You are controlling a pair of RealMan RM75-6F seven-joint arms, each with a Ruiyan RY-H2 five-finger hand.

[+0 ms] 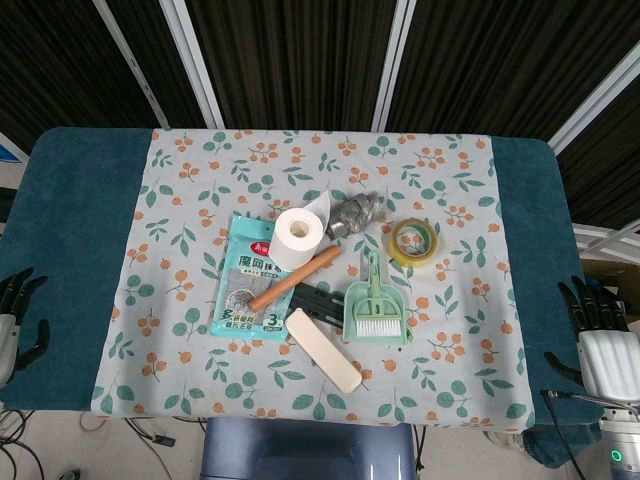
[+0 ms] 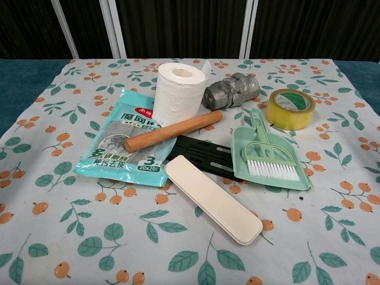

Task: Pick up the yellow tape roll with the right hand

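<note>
The yellow tape roll lies flat on the flowered cloth, right of centre; in the chest view the tape roll sits at the upper right. My right hand hangs off the table's right edge, well right and nearer than the roll, fingers spread and holding nothing. My left hand is at the far left edge, also with fingers apart and nothing in it. Neither hand appears in the chest view.
Left of the tape lie a grey crumpled lump, a white paper roll, a wooden rod, a teal packet, a green dustpan with brush, a black flat piece and a cream case.
</note>
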